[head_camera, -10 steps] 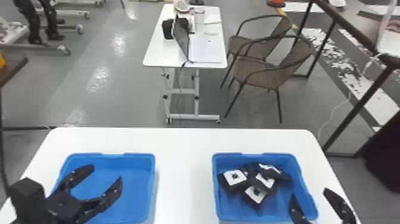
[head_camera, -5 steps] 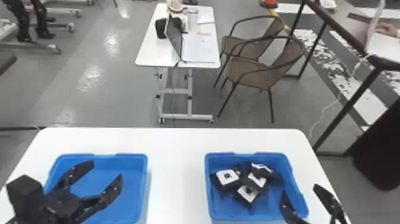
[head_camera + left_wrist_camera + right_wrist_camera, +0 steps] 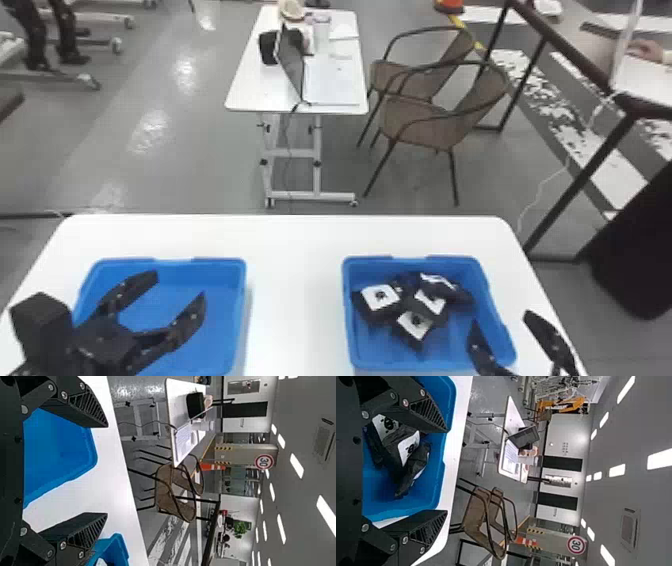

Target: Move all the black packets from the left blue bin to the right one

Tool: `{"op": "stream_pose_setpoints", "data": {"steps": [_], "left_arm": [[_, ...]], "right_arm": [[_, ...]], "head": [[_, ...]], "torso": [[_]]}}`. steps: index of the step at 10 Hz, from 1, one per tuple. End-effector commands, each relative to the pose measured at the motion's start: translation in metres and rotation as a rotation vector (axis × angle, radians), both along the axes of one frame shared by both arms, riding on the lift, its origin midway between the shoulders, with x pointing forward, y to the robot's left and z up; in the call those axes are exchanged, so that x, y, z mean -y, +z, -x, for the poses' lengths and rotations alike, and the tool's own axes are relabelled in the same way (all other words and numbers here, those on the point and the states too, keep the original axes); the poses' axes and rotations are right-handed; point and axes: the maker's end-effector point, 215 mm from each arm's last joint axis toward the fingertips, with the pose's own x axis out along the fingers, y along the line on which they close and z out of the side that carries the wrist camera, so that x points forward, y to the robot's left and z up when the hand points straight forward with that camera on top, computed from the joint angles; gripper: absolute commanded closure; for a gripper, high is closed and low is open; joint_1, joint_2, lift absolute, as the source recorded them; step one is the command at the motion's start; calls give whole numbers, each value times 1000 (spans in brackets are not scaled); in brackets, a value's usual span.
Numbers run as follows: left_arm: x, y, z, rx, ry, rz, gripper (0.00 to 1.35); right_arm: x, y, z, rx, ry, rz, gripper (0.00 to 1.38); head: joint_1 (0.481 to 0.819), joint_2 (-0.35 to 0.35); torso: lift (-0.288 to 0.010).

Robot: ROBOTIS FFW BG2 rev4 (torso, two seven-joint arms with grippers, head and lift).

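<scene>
Left black gripper [image 3: 180,285] is held wide open over the left blue plastic bin [image 3: 225,315], and right black gripper [image 3: 500,317] is also opened widely; nothing is gripped. Black white-labelled packets [image 3: 417,325], perhaps four, are piled in the right blue plastic bin [image 3: 445,347].

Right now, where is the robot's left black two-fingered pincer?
In the head view, the left black pincer is at left, open above the left blue plastic bin.

- left pincer [image 3: 179,285] kinda blocked part of the left blue bin [image 3: 243,305]
- right pincer [image 3: 501,318] got chopped off by head view's bottom edge
- black packets [image 3: 414,335] overlapped, couldn't count 'em
</scene>
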Motion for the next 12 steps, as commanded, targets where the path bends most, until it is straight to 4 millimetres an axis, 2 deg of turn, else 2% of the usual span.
{"op": "stream_pose_setpoints", "data": {"steps": [1, 12], "left_arm": [[2, 0, 0, 1, 0, 6, 249], [4, -1, 0, -8, -3, 19, 249]], "right_arm": [[0, 0, 0, 0, -1, -2, 320], [0, -1, 0, -1, -6, -11, 320]], "head": [[695, -94], [695, -98]], "torso": [[0], [0]]}}
